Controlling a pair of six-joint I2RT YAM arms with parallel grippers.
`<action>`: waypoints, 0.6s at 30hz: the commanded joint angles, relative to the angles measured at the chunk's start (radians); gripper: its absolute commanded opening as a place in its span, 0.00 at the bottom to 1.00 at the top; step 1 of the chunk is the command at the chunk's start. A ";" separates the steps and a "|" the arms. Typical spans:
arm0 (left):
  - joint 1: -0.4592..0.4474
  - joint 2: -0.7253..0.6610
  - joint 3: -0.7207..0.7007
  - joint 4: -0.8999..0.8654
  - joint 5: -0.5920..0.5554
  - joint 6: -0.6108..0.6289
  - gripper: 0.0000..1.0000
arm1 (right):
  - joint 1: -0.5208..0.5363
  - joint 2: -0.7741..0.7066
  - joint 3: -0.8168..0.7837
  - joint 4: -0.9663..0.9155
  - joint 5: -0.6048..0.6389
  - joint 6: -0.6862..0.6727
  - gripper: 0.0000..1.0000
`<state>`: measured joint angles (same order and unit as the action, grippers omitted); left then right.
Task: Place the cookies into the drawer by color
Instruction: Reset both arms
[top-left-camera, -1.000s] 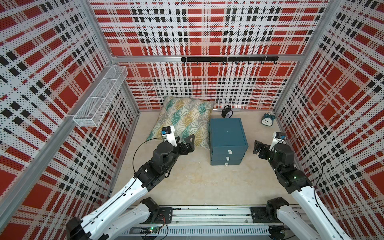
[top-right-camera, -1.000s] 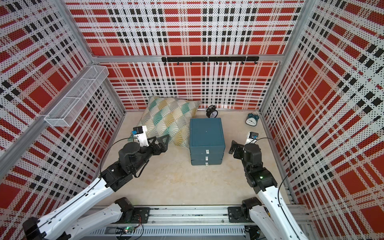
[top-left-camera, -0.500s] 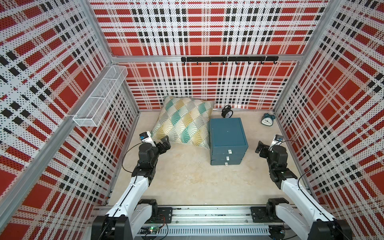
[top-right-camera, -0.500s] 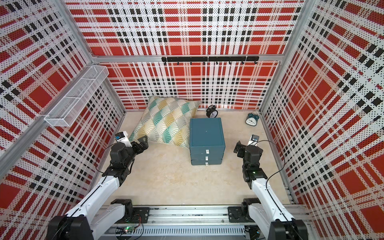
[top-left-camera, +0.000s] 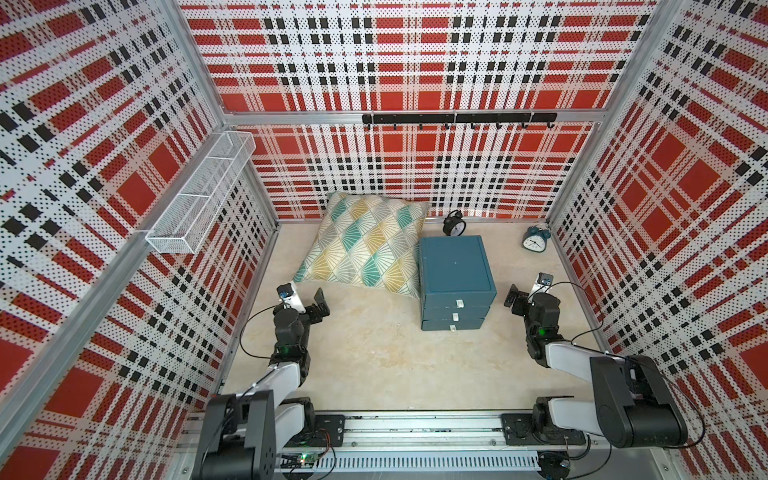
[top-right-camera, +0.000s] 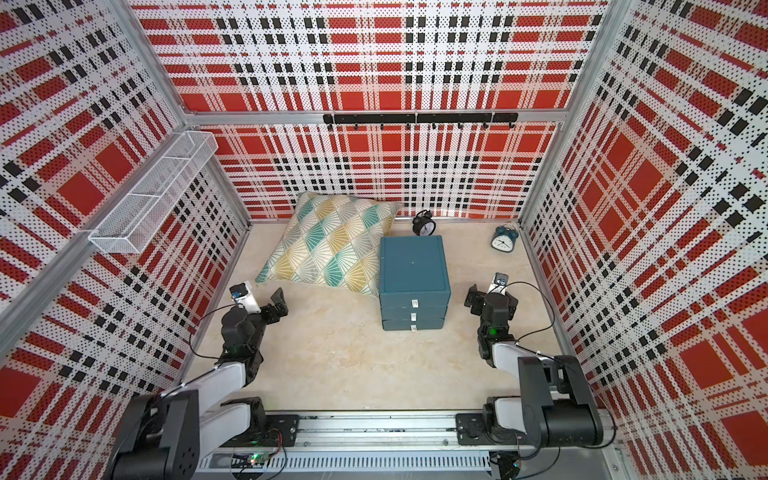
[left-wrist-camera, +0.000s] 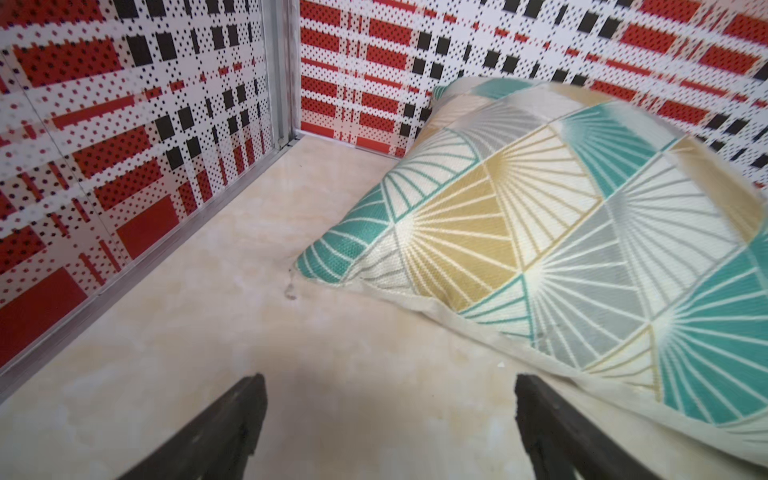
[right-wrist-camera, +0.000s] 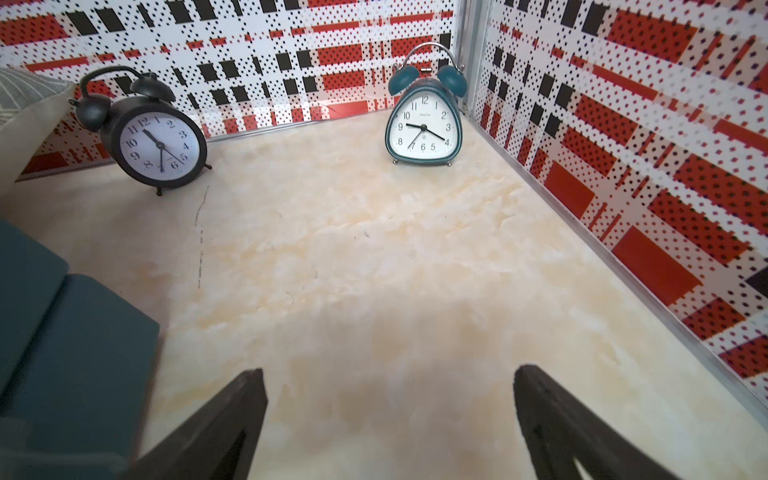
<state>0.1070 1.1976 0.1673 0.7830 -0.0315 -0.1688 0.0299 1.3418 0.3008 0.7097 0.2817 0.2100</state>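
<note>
- A white wire basket (top-left-camera: 203, 195) hangs on the left wall.
- The left claw (top-left-camera: 321, 305) hovers low over the pale desk (top-left-camera: 374, 357). Its two fingers are spread wide apart and hold nothing (its wrist view shows only bare desk between them).
- Just beyond it, a cushion (top-left-camera: 365, 245) patterned in teal, yellow and grey lies against the back wall, right beside the chest.
- In the middle stands the dark teal drawer chest (top-left-camera: 455, 266). All three drawers are pushed shut, and their small white handles face the robot.
- Behind the chest is a black alarm clock (top-left-camera: 454, 223). A teal alarm clock (top-left-camera: 535, 241) sits near the back right corner.
- The right claw (top-left-camera: 515, 296) hovers near the chest's right side, fingers wide apart and empty.
- No cookies are visible anywhere, neither on the desk nor in either claw. They may already be sorted inside the shut drawers, or they may not be here at all. The pictures cannot settle which, so progress cannot be judged.
</note>
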 joint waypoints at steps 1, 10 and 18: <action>0.010 0.096 0.049 0.198 0.057 0.039 0.99 | -0.007 0.060 0.023 0.196 -0.002 -0.062 1.00; -0.078 0.266 0.035 0.501 -0.015 0.134 0.99 | 0.021 0.209 -0.042 0.464 -0.135 -0.165 1.00; -0.116 0.367 0.057 0.554 -0.130 0.141 0.99 | 0.005 0.202 0.015 0.345 -0.167 -0.150 1.00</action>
<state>-0.0063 1.5684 0.2081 1.2774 -0.1013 -0.0425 0.0425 1.5406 0.3023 1.0397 0.1413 0.0677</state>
